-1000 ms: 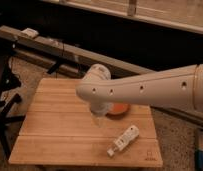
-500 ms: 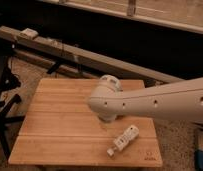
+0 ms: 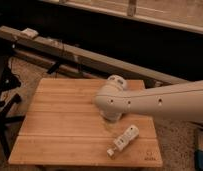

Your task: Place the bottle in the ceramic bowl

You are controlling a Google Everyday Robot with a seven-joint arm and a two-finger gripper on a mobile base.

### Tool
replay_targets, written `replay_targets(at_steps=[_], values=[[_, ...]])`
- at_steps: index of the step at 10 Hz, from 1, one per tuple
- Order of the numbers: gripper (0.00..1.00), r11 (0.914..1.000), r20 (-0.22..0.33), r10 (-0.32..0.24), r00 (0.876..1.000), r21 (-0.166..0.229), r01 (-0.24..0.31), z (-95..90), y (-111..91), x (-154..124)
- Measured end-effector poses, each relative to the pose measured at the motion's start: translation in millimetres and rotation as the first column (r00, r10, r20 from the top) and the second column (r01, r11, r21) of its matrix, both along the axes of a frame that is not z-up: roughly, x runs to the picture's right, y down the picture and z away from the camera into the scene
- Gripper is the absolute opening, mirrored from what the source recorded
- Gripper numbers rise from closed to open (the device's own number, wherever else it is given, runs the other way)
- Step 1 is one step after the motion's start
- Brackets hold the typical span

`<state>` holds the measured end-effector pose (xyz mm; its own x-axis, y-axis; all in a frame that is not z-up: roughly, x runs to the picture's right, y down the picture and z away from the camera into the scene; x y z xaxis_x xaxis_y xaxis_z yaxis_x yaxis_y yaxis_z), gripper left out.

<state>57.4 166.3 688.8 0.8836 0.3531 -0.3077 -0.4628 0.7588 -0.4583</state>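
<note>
The bottle (image 3: 123, 140) is small, slim and white and lies on its side near the front right of the wooden table (image 3: 55, 130), with its cap toward the front edge. My white arm (image 3: 160, 102) reaches in from the right across the table. My gripper (image 3: 111, 121) hangs below the rounded wrist joint, just above and left of the bottle and apart from it. The ceramic bowl is hidden behind the arm.
A long dark beam (image 3: 70, 52) runs behind the table, with a small white object (image 3: 30, 33) on it. A black metal stand (image 3: 5, 100) is at the left. A blue object (image 3: 202, 150) sits off the table at the right edge.
My arm has swung forward and to the right, bringing the wrist nearer the bottle. It now covers the orange bowl that showed a second ago. The bottle has not moved.
</note>
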Motion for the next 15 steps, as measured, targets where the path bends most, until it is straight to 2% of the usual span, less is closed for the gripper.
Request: replay_targets(at_steps=[3, 8, 11, 15], values=[[0.65, 0.9996, -0.016, -0.006, 1.0, -0.027, 0.006, 0.3, 19, 15], [0.65, 0.9961, -0.085, 0.061, 0.995, -0.059, -0.066, -1.2, 66, 52], [0.65, 0.994, -0.119, 0.079, 0.99, -0.066, -0.087, -0.7, 88, 67], [0.65, 0.9912, -0.16, 0.083, 0.984, -0.089, -0.098, 8.2, 104, 76]])
